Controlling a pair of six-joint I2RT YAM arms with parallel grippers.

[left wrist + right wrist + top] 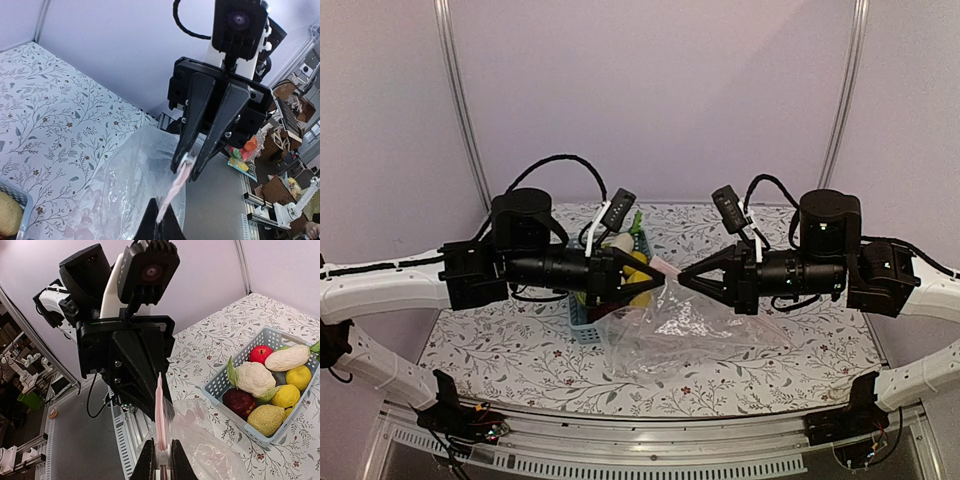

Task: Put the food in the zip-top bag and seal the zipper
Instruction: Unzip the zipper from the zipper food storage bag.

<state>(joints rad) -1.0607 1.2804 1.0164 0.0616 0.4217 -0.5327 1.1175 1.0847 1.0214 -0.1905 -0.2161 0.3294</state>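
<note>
The zip-top bag hangs crinkled between my two grippers, just above the table. It looks empty. My left gripper is shut on one end of the bag's pink zipper. My right gripper faces it tip to tip and is shut on a white slider on the same zipper. The food lies in the light-blue basket: a red tomato, a white radish, a cauliflower, lemons and a dark purple piece.
The basket stands under and behind my left gripper, left of the bag. A flower-patterned cloth covers the table. Metal rails run along the near edge, and walls close off the back.
</note>
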